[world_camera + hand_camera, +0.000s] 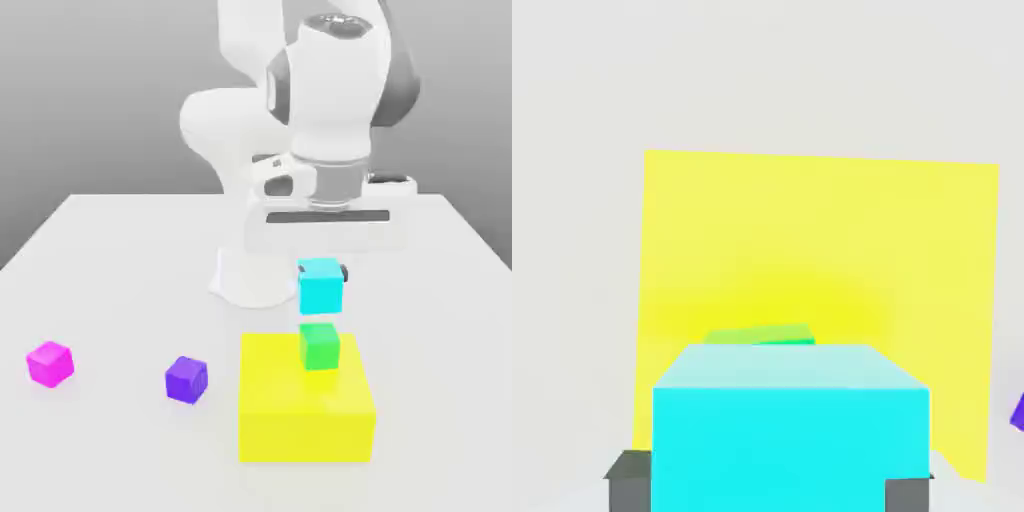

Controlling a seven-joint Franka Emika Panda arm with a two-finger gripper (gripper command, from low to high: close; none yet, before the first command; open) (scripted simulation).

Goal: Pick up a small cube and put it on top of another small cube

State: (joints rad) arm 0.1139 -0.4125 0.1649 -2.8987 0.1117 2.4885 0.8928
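The small cyan cube (320, 285) hangs in the air between the fingers of my gripper (321, 275), which is shut on it. Just below it, with a thin gap, the small green cube (319, 346) sits on the big yellow block (300, 410). In the hand view the cyan cube (790, 430) fills the near field, grey fingertips (630, 482) flank its sides, and my gripper (768, 492) is centred on it. A sliver of the green cube (759, 336) peeks out beyond it, on the yellow block (812, 230).
A purple cube (186, 380) lies on the white table (100, 260) at the yellow block's side toward the exterior view's left. A magenta cube (50, 363) lies farther that way. The arm's white base (250, 275) stands behind the block.
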